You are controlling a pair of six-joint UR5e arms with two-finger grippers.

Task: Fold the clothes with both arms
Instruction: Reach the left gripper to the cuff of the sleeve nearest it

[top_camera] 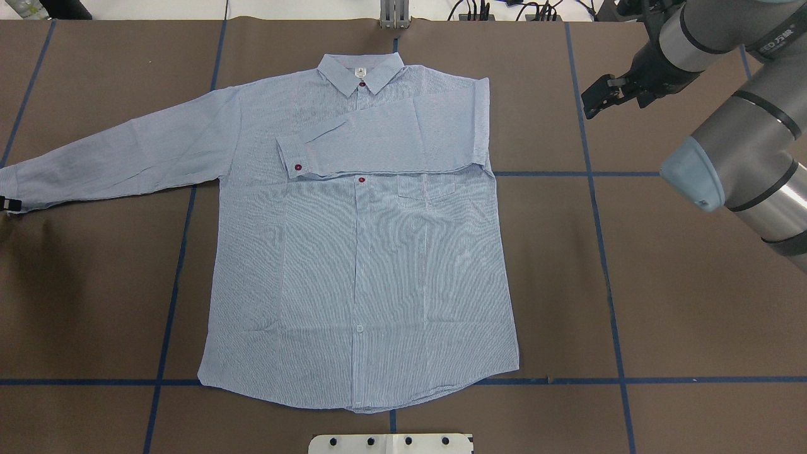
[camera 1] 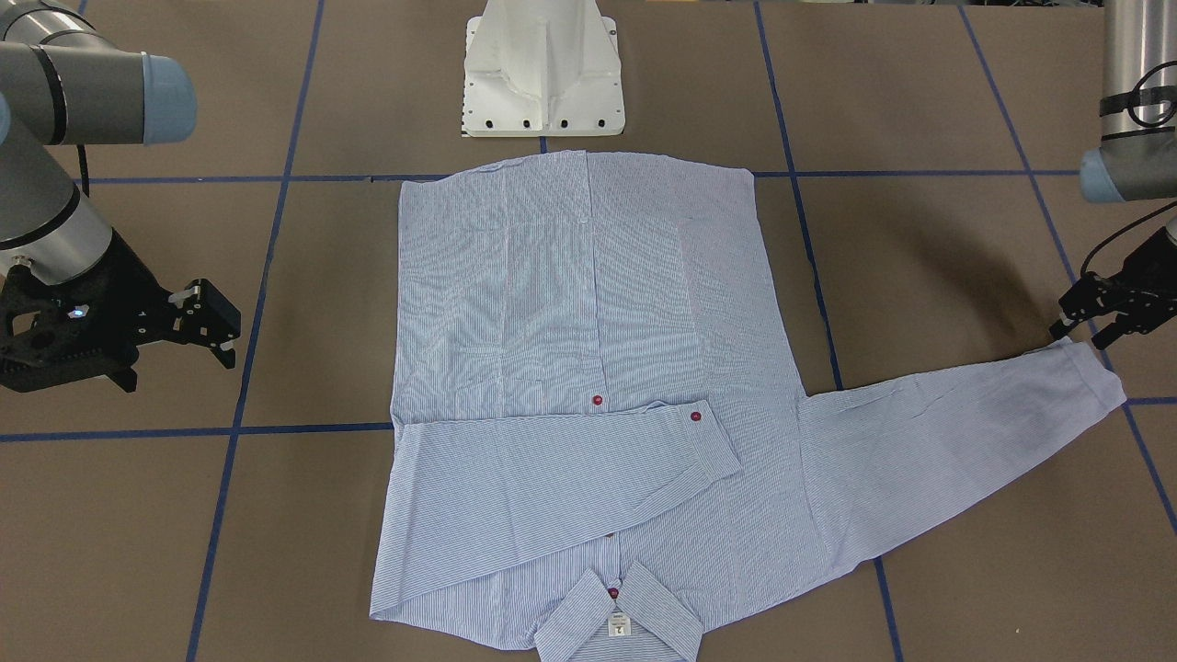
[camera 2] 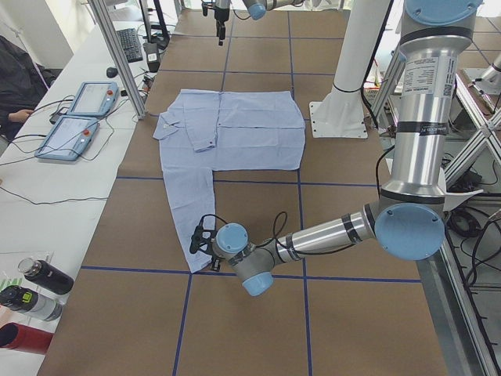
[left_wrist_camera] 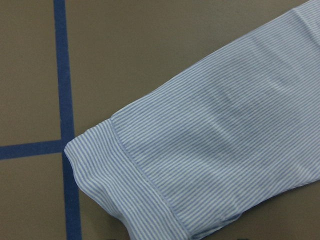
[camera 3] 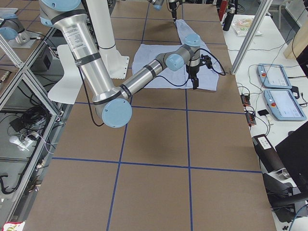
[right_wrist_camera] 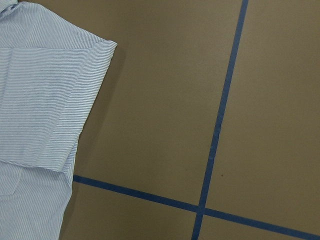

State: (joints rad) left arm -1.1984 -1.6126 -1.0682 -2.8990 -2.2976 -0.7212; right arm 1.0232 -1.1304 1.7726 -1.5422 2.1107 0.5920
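The light blue striped shirt (top_camera: 359, 265) lies flat, front up, with its collar (top_camera: 360, 70) at the far side. One sleeve is folded across the chest, its cuff (top_camera: 296, 161) by a red button. The other sleeve (top_camera: 120, 157) stretches out straight, and its cuff (left_wrist_camera: 125, 175) fills the left wrist view. My left gripper (camera 1: 1099, 317) hovers open just beyond that cuff end (camera 1: 1090, 368), holding nothing. My right gripper (top_camera: 599, 101) hangs open above bare table beside the shirt's folded shoulder (right_wrist_camera: 45, 100), clear of the cloth.
The white pedestal base (camera 1: 542, 74) stands just behind the shirt's hem. Blue tape lines (top_camera: 605, 252) cross the brown table. Two teach pendants (camera 2: 78, 117) and several bottles (camera 2: 31, 290) sit on a side bench beyond the far table edge.
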